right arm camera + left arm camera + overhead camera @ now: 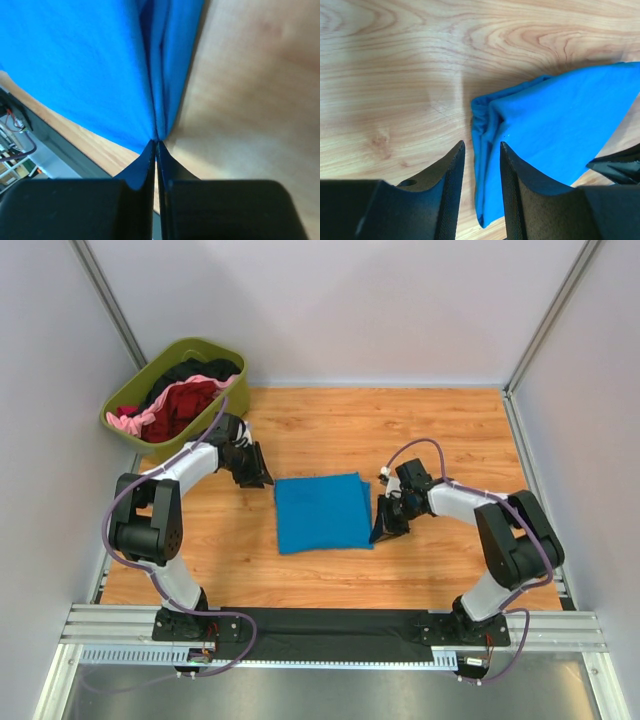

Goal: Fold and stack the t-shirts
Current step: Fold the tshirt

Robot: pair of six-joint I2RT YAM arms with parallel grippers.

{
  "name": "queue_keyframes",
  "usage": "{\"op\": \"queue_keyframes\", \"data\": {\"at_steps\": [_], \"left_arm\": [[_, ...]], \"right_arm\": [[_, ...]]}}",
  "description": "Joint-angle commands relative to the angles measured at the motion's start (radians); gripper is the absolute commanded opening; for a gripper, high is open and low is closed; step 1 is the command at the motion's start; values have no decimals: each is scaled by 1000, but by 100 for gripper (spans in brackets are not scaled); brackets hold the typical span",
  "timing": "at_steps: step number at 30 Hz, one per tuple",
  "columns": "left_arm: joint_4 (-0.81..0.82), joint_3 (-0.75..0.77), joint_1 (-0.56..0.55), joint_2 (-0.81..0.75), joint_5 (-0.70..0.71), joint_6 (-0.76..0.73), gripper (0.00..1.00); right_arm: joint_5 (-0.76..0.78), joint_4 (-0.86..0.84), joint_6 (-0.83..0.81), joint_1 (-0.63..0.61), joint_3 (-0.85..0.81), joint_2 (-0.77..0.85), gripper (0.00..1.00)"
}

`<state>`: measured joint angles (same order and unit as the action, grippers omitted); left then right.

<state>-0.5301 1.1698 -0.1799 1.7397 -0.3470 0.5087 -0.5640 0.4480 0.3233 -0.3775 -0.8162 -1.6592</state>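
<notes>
A bright blue t-shirt (322,512) lies folded into a rough square in the middle of the wooden table. My right gripper (385,528) is at its near right corner, low on the table. In the right wrist view the jaws (156,141) are shut, and the blue cloth (85,65) gathers into a pinch at their tips. My left gripper (258,475) is at the shirt's far left corner. Its fingers (481,144) stand open, with the shirt's folded edge (555,125) lying below the gap between them. More t-shirts, dark red (185,405), pink (150,422) and black (200,370), are heaped in the tub.
The olive-green tub (200,343) stands at the table's far left corner, just behind my left arm. Grey walls close in the table on three sides. A black strip and metal rail (330,625) run along the near edge between the arm bases.
</notes>
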Motion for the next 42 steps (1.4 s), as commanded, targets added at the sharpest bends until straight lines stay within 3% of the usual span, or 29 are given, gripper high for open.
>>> {"op": "queue_keyframes", "data": {"at_steps": [1,3,4,7,10,14,25,33,42], "left_arm": [[86,-35,7,-48,-79,-50,42],[128,-42,7,-42,-163,-65,42],[134,-38,5,-37,-184,-84,43],[136,-4,7,-5,-227,-116,43],[131,33,7,26,-260,-157,43],[133,67,5,61,-294,-193,43],[140,96,5,156,-316,-222,43],[127,154,5,215,-322,-249,39],[148,183,2,238,-379,-239,30]], "right_arm": [[-30,-25,60,-17,54,128,0],[-1,7,60,-18,61,163,9],[16,49,43,-18,52,182,20],[39,130,11,-14,-44,182,38],[65,162,-29,6,-170,148,51],[38,133,-62,64,-317,41,59],[-4,216,-266,91,-713,-335,58],[-56,222,-299,104,-805,-462,54],[-88,204,-311,104,-799,-475,43]]}}
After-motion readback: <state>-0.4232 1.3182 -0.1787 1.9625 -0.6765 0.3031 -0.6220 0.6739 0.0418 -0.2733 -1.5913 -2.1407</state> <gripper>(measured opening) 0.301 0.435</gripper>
